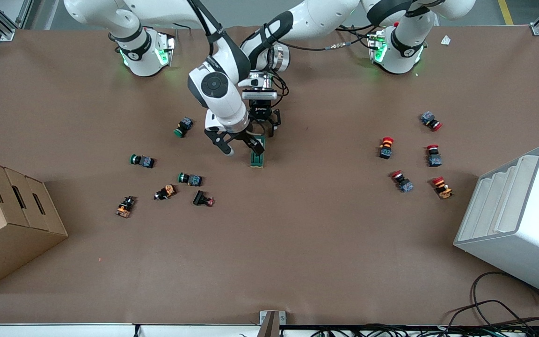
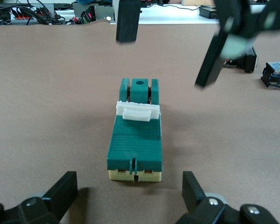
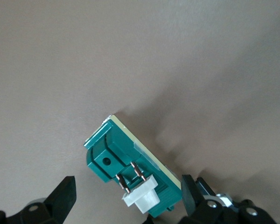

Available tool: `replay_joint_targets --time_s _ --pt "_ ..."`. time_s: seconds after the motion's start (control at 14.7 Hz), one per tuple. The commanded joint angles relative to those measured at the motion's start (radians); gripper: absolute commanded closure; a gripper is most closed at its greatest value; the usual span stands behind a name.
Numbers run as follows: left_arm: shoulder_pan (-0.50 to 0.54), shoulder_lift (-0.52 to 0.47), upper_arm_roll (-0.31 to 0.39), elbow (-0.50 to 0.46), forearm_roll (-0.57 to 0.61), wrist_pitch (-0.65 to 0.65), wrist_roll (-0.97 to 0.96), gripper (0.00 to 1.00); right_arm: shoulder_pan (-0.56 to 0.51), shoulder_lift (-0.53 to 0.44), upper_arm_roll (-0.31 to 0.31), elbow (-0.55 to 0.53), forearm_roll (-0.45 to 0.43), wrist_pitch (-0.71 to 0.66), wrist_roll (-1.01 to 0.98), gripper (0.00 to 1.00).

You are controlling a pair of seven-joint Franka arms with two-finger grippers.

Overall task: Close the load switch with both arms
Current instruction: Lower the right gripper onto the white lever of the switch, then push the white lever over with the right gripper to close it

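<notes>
The load switch [image 1: 257,158], a dark green block on a cream base with a white lever, lies on the brown table near its middle. In the right wrist view the switch [image 3: 113,154] shows its white lever [image 3: 142,198] lifted on two metal pins. My right gripper [image 1: 241,146] is open, well above the table, one finger over the switch, the other off to its side. My left gripper [image 1: 265,131] is open just above the table at the switch's end toward the robots' bases. In the left wrist view [image 2: 129,196] its fingers stand wider than the switch [image 2: 135,144], apart from it.
Several green and orange push-buttons [image 1: 190,179] lie toward the right arm's end, several red ones [image 1: 434,155] toward the left arm's end. A cardboard box [image 1: 7,220] and a white stepped rack [image 1: 517,220] stand at the table's two ends.
</notes>
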Motion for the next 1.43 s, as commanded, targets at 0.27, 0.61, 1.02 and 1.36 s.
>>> replay_joint_targets --time_s 0.27,0.61,1.02,1.36 --pt "-0.009 0.043 0.007 0.021 0.017 0.000 -0.006 0.01 0.060 0.049 -0.009 -0.015 0.014 0.124 0.061 0.00" --pt "-0.009 0.043 0.007 0.021 0.017 0.000 -0.006 0.01 0.072 0.067 -0.009 -0.008 0.014 0.164 0.092 0.00" --pt "-0.009 0.045 0.007 0.021 0.017 0.000 -0.005 0.01 0.060 0.067 -0.010 0.031 0.016 0.164 0.121 0.00" --pt "-0.011 0.045 0.007 0.021 0.017 0.000 -0.005 0.01 0.028 0.074 -0.012 0.075 0.016 0.160 0.122 0.00"
